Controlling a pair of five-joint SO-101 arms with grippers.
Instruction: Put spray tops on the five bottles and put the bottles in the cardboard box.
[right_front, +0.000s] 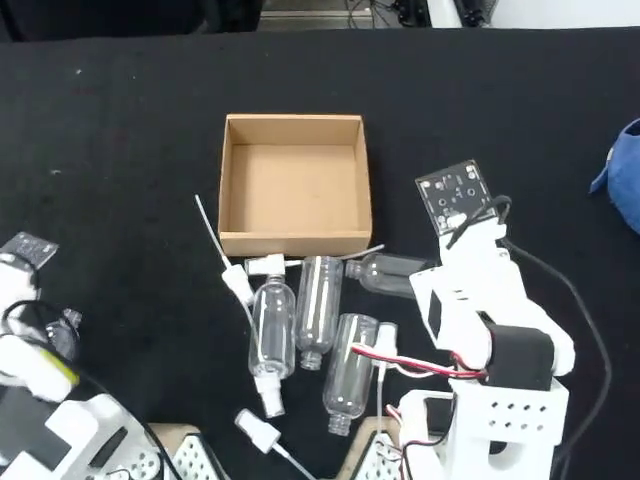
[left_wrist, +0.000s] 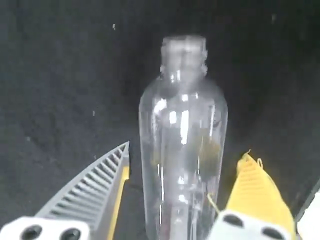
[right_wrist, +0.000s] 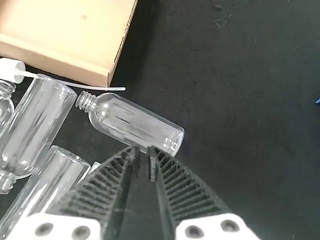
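Uncapped clear bottle (left_wrist: 182, 100) between the fingers of my part-open left pincer (left_wrist: 186, 151), not yet gripped; right pincer (right_wrist: 142, 150) nearly closed, empty. Next, probably: fetch loose spray top (right_front: 257, 428).

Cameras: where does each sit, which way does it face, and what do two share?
High view: fixed above the table, facing down on the cardboard box and loose bottles; right arm and left arm show.
Left wrist view: on the left wrist, facing along the left end effector, which flanks an uncapped bottle.
Right wrist view: on the right wrist, facing past the shut right end effector at the table.
Shared: high and right wrist views both show the box and the bottle by its corner.
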